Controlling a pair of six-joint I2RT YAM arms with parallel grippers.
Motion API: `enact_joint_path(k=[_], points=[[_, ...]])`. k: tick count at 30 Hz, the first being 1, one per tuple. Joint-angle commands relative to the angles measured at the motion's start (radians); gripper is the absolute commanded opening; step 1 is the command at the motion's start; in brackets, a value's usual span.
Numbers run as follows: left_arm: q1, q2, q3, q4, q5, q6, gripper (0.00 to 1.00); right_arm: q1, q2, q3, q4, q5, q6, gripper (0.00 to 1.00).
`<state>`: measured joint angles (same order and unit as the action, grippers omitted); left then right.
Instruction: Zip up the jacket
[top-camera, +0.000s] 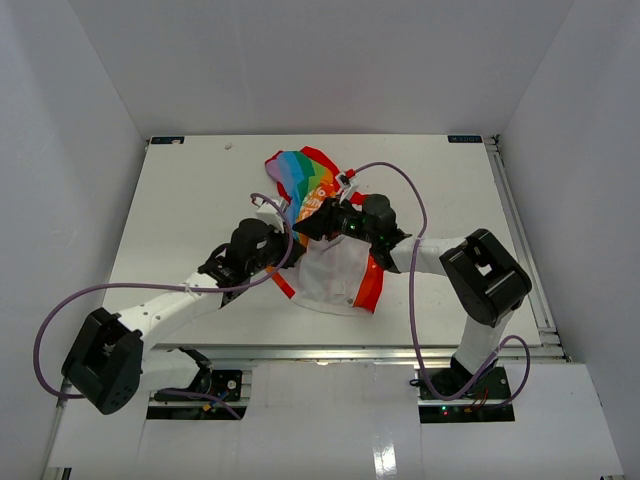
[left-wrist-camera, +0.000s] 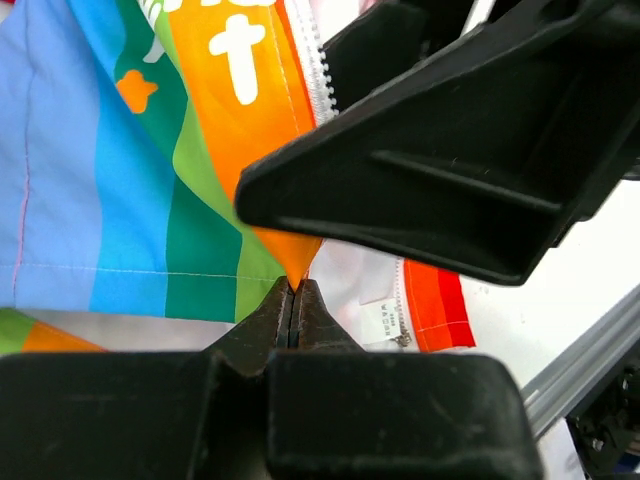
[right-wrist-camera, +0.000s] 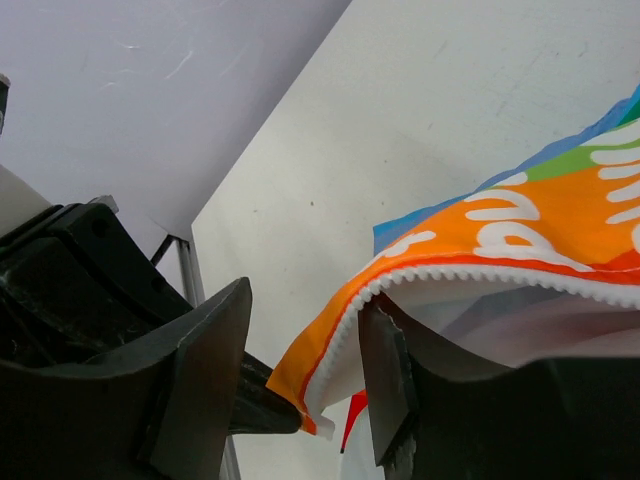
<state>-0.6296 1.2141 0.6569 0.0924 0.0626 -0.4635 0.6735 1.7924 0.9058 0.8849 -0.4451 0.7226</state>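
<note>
The jacket (top-camera: 330, 270) lies mid-table, its rainbow panel (top-camera: 305, 180) lifted toward the back and its white body spread toward me. My left gripper (left-wrist-camera: 296, 288) is shut on the bottom orange corner of the jacket's front edge (left-wrist-camera: 290, 255), beside the white zipper teeth (left-wrist-camera: 318, 75). From above, the left gripper (top-camera: 287, 228) and the right gripper (top-camera: 312, 222) meet at that edge. My right gripper (right-wrist-camera: 305, 305) is open, and the zipper edge (right-wrist-camera: 345, 335) hangs between its fingers, draped against the right finger (right-wrist-camera: 385, 380). The zipper slider is hidden.
An aluminium rail (top-camera: 520, 230) runs along the table's right edge. White walls enclose the back and sides. Purple cables (top-camera: 415, 215) loop over both arms. The right gripper's finger (left-wrist-camera: 450, 170) looms close over the left gripper.
</note>
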Motion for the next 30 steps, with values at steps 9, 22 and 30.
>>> enact_joint_path(k=[9,22,30], points=[[0.032,-0.072,-0.03,0.102,0.25,-0.024,0.0,-0.064,-0.135,-0.102,-0.067,0.013,-0.106,0.7],[0.094,0.011,0.019,-0.007,0.218,-0.078,0.0,-0.114,-0.36,-0.206,-0.381,0.261,-0.226,0.68],[0.094,-0.059,-0.071,0.011,0.159,-0.195,0.0,-0.114,-0.407,-0.247,-0.756,0.695,-0.195,0.49]])
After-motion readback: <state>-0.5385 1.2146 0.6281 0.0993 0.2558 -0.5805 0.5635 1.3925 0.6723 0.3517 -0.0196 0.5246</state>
